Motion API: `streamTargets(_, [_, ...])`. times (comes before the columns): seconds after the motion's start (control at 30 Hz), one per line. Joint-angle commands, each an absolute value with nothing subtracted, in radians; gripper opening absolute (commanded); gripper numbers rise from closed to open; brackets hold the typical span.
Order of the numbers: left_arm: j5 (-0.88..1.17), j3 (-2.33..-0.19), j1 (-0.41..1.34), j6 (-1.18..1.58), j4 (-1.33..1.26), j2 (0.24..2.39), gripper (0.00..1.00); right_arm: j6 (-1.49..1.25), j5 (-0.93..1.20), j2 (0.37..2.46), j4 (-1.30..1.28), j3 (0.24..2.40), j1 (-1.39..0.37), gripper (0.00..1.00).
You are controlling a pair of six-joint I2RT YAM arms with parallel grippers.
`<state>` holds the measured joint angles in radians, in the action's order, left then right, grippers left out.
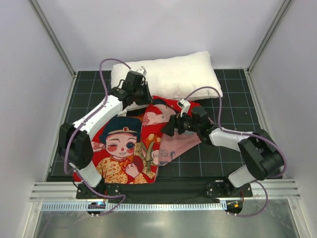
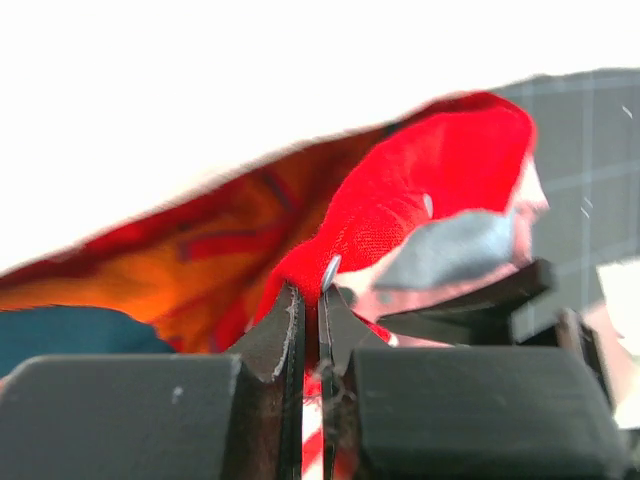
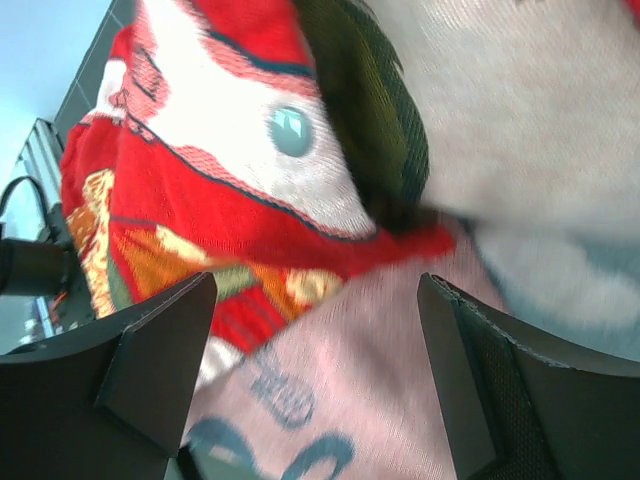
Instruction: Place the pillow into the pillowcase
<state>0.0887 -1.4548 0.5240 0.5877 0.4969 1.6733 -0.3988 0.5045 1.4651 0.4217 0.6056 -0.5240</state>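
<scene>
Red printed cloth: pillowcase [image 1: 124,148] lies spread on dark gridded mat [image 1: 233,99], far edge bunched against white pillow [image 1: 168,74]. Left gripper [image 2: 310,292] clamped on red hem, hem raised, likely to hold mouth open toward pillow. Right gripper [image 3: 315,290] spread wide, nothing held, over pale pink reverse — probably placed for second grip. Pillow plump, soft, rectangular, outside case; case thin, floppy, creased.
</scene>
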Motion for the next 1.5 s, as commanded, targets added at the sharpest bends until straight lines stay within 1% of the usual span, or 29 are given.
streamTargets(0.0, [0.034, -1.470, 0.470, 0.558, 0.420, 1.689, 0.00, -0.292, 0.486, 1.541, 0.587, 0.676, -0.529, 0.90])
streamTargets(0.17, [0.029, -1.456, 0.422, 0.545, 0.371, 1.704, 0.00, -0.239, 0.518, 1.666, 0.565, 0.796, -0.529, 0.90])
streamTargets(0.27, [0.032, -1.444, 0.400, 0.545, 0.344, 1.706, 0.00, -0.226, 0.561, 1.727, 0.549, 0.845, -0.526, 0.89])
streamTargets(0.3, [0.034, -1.436, 0.397, 0.540, 0.325, 1.706, 0.00, -0.221, 0.605, 1.736, 0.552, 0.851, -0.529, 0.88])
streamTargets(0.37, [0.037, -1.411, 0.390, 0.540, 0.298, 1.701, 0.00, -0.232, 0.649, 1.750, 0.563, 0.862, -0.528, 0.80])
streamTargets(0.47, [0.070, -1.381, 0.385, 0.540, 0.242, 1.703, 0.00, -0.268, 0.715, 1.746, 0.583, 0.853, -0.529, 0.73])
streamTargets(0.53, [0.090, -1.374, 0.385, 0.541, 0.224, 1.713, 0.00, -0.310, 0.753, 1.737, 0.618, 0.822, -0.529, 0.65])
streamTargets(0.6, [0.100, -1.371, 0.385, 0.545, 0.216, 1.720, 0.00, -0.339, 0.768, 1.721, 0.653, 0.787, -0.529, 0.60])
streamTargets(0.63, [0.104, -1.370, 0.385, 0.545, 0.212, 1.724, 0.00, -0.356, 0.778, 1.720, 0.669, 0.785, -0.529, 0.52])
streamTargets(0.73, [0.113, -1.367, 0.387, 0.548, 0.207, 1.733, 0.00, -0.374, 0.810, 1.718, 0.655, 0.790, -0.529, 0.40])
streamTargets(0.8, [0.126, -1.364, 0.385, 0.549, 0.203, 1.730, 0.00, -0.370, 0.813, 1.712, 0.637, 0.796, -0.528, 0.41])
streamTargets(0.83, [0.129, -1.362, 0.387, 0.552, 0.202, 1.729, 0.00, -0.359, 0.801, 1.712, 0.600, 0.801, -0.529, 0.47])
streamTargets(0.87, [0.130, -1.361, 0.385, 0.554, 0.198, 1.726, 0.00, -0.335, 0.773, 1.712, 0.582, 0.805, -0.529, 0.51])
streamTargets(0.9, [0.136, -1.355, 0.387, 0.555, 0.195, 1.720, 0.00, -0.321, 0.758, 1.718, 0.533, 0.824, -0.529, 0.58])
streamTargets(1.03, [0.146, -1.348, 0.387, 0.558, 0.192, 1.710, 0.00, -0.287, 0.694, 1.765, 0.457, 0.876, -0.529, 0.63])
streamTargets(1.1, [0.152, -1.345, 0.385, 0.558, 0.190, 1.707, 0.00, -0.270, 0.652, 1.789, 0.422, 0.906, -0.529, 0.63])
streamTargets(1.2, [0.156, -1.341, 0.387, 0.561, 0.189, 1.698, 0.00, -0.276, 0.664, 1.821, 0.399, 0.945, -0.531, 0.42])
streamTargets(1.23, [0.160, -1.339, 0.387, 0.563, 0.189, 1.697, 0.00, -0.284, 0.695, 1.819, 0.403, 0.942, -0.531, 0.28])
streamTargets(1.3, [0.170, -1.338, 0.387, 0.564, 0.187, 1.692, 0.00, -0.299, 0.693, 1.780, 0.423, 0.893, -0.538, 0.18])
streamTargets(1.33, [0.185, -1.336, 0.387, 0.571, 0.189, 1.687, 0.00, -0.313, 0.680, 1.754, 0.432, 0.868, -0.543, 0.11])
streamTargets(1.47, [0.228, -1.325, 0.394, 0.591, 0.186, 1.666, 0.00, -0.371, 0.638, 1.574, 0.405, 0.724, -0.566, 0.05])
